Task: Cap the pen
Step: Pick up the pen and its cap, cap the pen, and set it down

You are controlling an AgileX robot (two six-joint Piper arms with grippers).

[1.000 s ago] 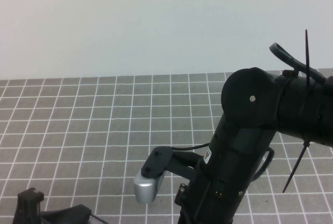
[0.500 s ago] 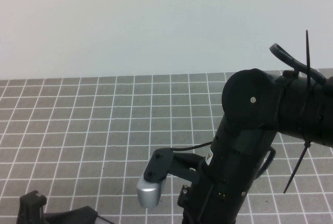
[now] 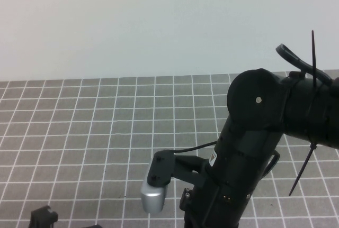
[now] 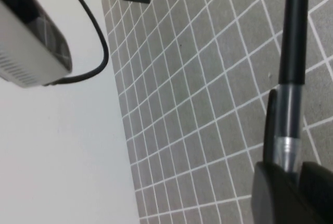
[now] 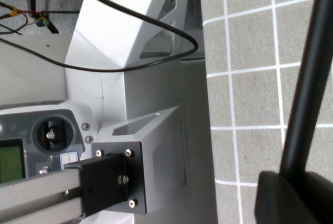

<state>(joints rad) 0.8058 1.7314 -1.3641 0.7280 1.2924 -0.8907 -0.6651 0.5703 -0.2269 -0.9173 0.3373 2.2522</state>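
Note:
In the left wrist view my left gripper (image 4: 294, 174) is shut on the silver section (image 4: 286, 125) of a pen, beside its black clip. The pen's black barrel (image 4: 292, 42) runs away from the jaws above the grid mat (image 4: 208, 78). In the right wrist view my right gripper (image 5: 294, 180) is shut on a slim black pen part (image 5: 312, 73) that sticks out over the mat. I cannot tell whether both grippers hold one joined piece. In the high view only the top of the left gripper (image 3: 43, 216) shows at the bottom edge. The right arm (image 3: 254, 148) hides its own gripper.
The grey grid mat (image 3: 106, 127) covers the table up to a white wall (image 3: 159, 21). The right arm's silver wrist camera (image 3: 153, 196) hangs low at centre. Off the mat's edge stand a white base (image 5: 151, 78), a controller (image 5: 47, 135) and loose cables (image 5: 130, 26).
In the high view the left gripper has sunk almost out of the bottom edge. The right arm's wrist camera has dropped slightly and shifted right.

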